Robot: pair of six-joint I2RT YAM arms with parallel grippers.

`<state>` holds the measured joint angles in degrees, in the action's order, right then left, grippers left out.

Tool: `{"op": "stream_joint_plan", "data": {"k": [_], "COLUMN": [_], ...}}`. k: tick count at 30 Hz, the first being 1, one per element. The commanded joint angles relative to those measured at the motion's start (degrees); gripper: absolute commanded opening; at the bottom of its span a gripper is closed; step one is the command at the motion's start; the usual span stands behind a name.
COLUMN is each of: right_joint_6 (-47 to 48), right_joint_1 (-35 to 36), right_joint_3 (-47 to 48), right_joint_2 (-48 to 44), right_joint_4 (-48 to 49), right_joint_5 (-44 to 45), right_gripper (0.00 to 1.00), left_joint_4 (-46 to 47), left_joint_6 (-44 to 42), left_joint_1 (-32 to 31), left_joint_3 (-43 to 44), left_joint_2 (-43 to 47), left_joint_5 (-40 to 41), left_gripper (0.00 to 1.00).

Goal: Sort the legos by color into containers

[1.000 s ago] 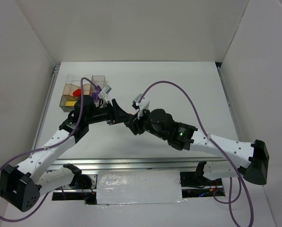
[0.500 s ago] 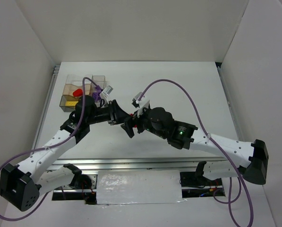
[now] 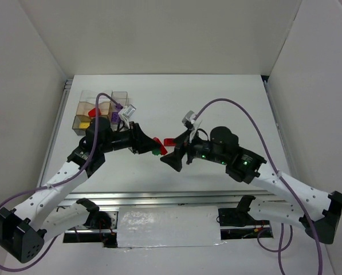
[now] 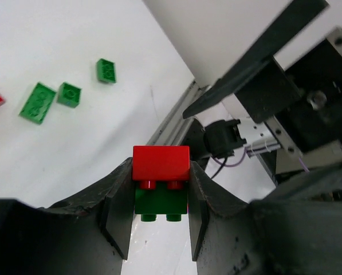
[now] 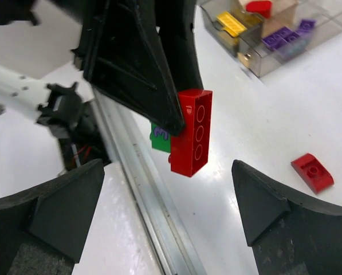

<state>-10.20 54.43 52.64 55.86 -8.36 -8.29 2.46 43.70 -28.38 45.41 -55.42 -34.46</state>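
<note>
My left gripper [image 4: 160,175] is shut on a red lego [image 4: 160,163] stacked on a green lego [image 4: 161,200], and holds them above the table. In the right wrist view the same red lego [image 5: 191,133] and green lego [image 5: 158,137] hang from the left gripper's fingers [image 5: 136,63]. My right gripper [image 5: 168,183] stands wide open just short of that stack, with nothing between its fingers. From above, the two grippers face each other, the left gripper [image 3: 149,145] and the right gripper [image 3: 172,158]. The clear containers [image 3: 99,107] hold red, yellow and purple legos.
Three loose green legos [image 4: 38,102] [image 4: 69,94] [image 4: 106,70] lie on the white table. A red sloped lego [image 5: 312,172] lies near the right gripper. The metal rail [image 5: 142,189] runs along the table's near edge below the stack. Cables loop over both arms.
My right gripper has opened wide and drawn back to the right, away from the stack. The left gripper has closed a little and keeps the red and green legos.
</note>
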Motion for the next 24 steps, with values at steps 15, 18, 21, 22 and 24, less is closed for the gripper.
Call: {"op": "stream_joint_plan", "data": {"k": [15,18,21,22,24], "right_joint_6": [-6.76,-10.80,-13.18,-13.27,-13.27], "right_joint_1": [-10.93,-10.93,-10.93,-10.93,-10.93], "right_joint_3": [-1.67,-3.15,-4.48,-4.30,-4.04], "right_joint_2": [0.92,1.10,1.54,1.80,2.50], "right_joint_4": [12.11,19.57,23.90,24.00,24.00], "right_joint_5": [-37.84,-40.57,-41.10,-41.10,-41.45], "right_gripper": [0.90,0.87,0.73,0.70,0.47], "left_joint_4": [23.30,23.55,23.30,22.77,20.76], "left_joint_6": [-1.42,-1.43,-1.16,-1.86,-2.57], "left_joint_1": [-0.89,-1.15,-1.24,-1.15,-1.15], "left_joint_3": [-4.10,-4.27,-4.19,-4.01,-3.40], "left_joint_2": [5.06,4.62,4.35,4.27,4.44], "left_joint_5": [-21.79,-21.70,-22.06,-21.88,-21.18], "left_gripper": [0.00,0.00,0.00,0.00,0.00]}}
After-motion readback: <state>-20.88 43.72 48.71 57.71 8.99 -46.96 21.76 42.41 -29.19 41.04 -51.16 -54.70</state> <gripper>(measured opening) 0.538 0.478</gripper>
